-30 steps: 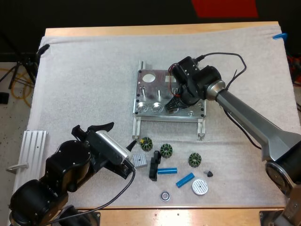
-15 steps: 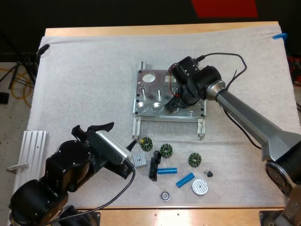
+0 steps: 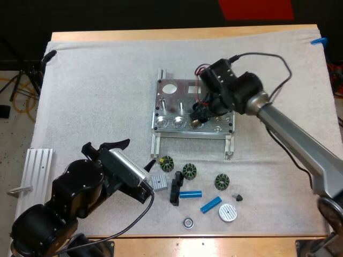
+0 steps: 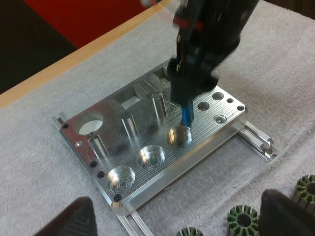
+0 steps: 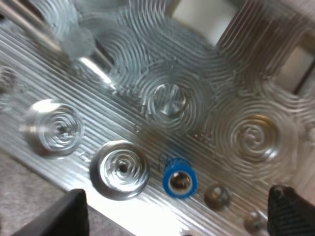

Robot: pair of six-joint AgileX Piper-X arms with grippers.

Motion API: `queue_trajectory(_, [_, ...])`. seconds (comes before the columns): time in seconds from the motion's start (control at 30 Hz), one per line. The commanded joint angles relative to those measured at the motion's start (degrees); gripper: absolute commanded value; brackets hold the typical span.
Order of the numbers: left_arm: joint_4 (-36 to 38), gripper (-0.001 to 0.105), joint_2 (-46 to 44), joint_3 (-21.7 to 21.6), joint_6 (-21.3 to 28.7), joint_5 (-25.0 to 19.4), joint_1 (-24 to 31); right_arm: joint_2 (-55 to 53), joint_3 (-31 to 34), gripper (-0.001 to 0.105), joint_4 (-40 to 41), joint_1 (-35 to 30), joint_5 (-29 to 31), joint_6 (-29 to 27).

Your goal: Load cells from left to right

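The right gripper (image 3: 198, 115) hung over the metal fixture (image 3: 170, 104) at mid-mat (image 3: 96, 96). Its fingers were spread and clear of the blue cylinder (image 5: 179, 183), which stood upright in the hole just right of the third round pocket from the left along the fixture's near edge. The left gripper (image 3: 149, 179), fingers also spread, sat near the bench's (image 3: 214, 243) near edge, close to two loose blue cylinders (image 3: 190, 194).

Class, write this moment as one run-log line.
right hand: open, over blue cell | blue cell: upright in hole just right of third round front pocket of fixture | left hand: open, empty, facing fixture
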Motion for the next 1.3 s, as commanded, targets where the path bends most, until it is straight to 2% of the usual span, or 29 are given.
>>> queue_trajectory(0.0, [-0.62,0.067,0.15,-0.32,-0.07,0.49,-0.05,-2.4,-0.1,0.072,1.01,-0.1,-0.15,0.06])
queue_trajectory(0.13, [-0.62,0.067,0.15,-0.32,2.34,2.62,-0.05,-7.01,-0.1,0.072,3.72,-0.1,-0.27,0.06])
queue_trajectory(0.3, [-0.62,0.067,0.15,-0.32,6.08,7.92,-0.05,-12.68,-0.1,0.072,7.37,0.03,-0.27,1.43])
queue_trajectory(0.47, [-0.62,0.067,1.38,-0.32,8.67,11.16,-0.05,-17.98,0.95,0.072,9.32,2.26,-0.27,2.71])
queue_trajectory(0.67, [-0.62,0.067,6.09,-0.32,10.22,14.07,-0.05,-25.67,7.52,0.072,9.48,9.52,-0.11,6.59])
queue_trajectory(0.87, [-0.62,0.067,10.26,-0.32,12.06,15.29,-0.05,-33.96,15.32,0.072,9.48,14.45,1.23,14.4])
queue_trajectory(1.03, [-0.62,0.067,12.74,-0.32,13.66,20.78,-0.05,-43.15,23.06,0.072,9.48,16.84,1.22,19.15])
queue_trajectory(1.17, [-0.62,0.067,14.52,-0.32,15.74,23.85,-0.27,-49.29,27.25,0.072,9.55,17.23,0.86,20.72])
queue_trajectory(1.27, [-0.2,0.067,16.42,-0.32,19.65,27.91,-0.26,-53.91,30.46,0.072,9.92,17.23,0.83,21.82])
